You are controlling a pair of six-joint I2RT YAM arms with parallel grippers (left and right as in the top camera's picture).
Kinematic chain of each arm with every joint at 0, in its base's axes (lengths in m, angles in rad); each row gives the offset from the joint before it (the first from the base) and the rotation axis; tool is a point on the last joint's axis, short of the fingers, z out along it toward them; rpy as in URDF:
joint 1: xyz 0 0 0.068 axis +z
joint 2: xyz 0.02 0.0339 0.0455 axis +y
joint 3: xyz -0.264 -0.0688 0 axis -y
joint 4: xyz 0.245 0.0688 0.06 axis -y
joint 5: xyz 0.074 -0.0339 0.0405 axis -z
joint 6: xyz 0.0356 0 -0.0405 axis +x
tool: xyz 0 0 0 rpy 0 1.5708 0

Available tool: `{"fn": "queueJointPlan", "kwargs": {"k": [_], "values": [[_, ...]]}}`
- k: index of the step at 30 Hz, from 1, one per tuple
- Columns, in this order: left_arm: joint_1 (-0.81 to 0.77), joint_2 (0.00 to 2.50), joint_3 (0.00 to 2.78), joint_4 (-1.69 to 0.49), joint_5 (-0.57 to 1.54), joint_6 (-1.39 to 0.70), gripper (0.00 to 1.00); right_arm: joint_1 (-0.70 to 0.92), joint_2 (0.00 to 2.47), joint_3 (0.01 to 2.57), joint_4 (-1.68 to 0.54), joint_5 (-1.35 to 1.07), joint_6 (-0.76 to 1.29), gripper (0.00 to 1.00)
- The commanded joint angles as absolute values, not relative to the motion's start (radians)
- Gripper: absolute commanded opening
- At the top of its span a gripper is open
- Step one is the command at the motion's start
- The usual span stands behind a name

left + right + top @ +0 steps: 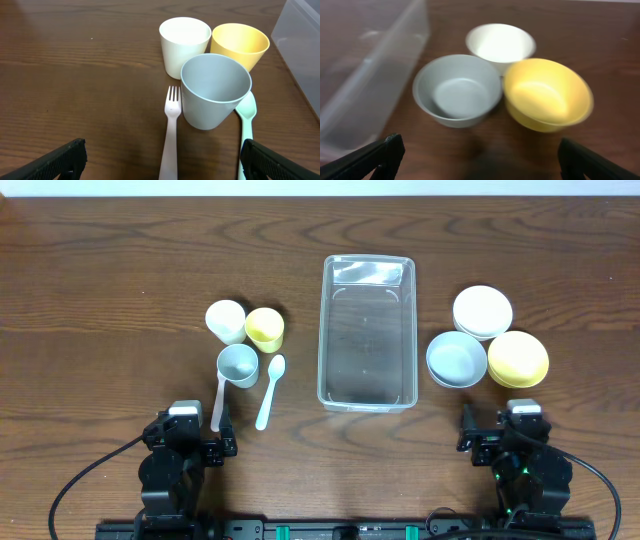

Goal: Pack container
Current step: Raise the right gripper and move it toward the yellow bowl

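Nothing is packed yet: the container (366,340) sits empty at frame centre, cups (238,365) left, bowls (456,360) right, all on the counter (100,300); left pincer (198,442) and right pincer (503,436) both gape wide, empty

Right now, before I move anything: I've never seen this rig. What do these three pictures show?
Two robot arms at a wooden table. One picture looks down from above; the others come from a camera on each wrist. The left gripper, open, faces a fork, a spoon, a white cup, a yellow cup and a grey-blue cup. The right gripper, open, faces a white bowl, a grey bowl and a yellow bowl. The clear container lies empty between them. Nothing is held.
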State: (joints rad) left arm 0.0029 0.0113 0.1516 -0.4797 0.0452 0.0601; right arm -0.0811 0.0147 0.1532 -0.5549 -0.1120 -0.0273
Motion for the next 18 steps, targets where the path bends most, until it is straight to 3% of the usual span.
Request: {"fn": "queueJointPlan", "kwargs": {"k": [1, 6, 11, 18], "values": [[0.001, 0.004, 0.146, -0.489, 0.044, 0.067, 0.98, -0.085, 0.007, 0.150, -0.548, -0.253, -0.038, 0.99], [0.001, 0.004, 0.146, -0.489, 0.044, 0.067, 0.98, -0.085, 0.007, 0.160, -0.505, -0.425, 0.009, 0.99], [0.001, 0.004, 0.146, -0.489, 0.044, 0.067, 0.98, -0.085, 0.085, 0.271, -0.520, -0.361, 0.033, 0.99], [0.001, 0.004, 0.146, -0.489, 0.044, 0.067, 0.98, -0.085, 0.559, 0.714, -0.717, -0.139, 0.027, 0.99]]}}
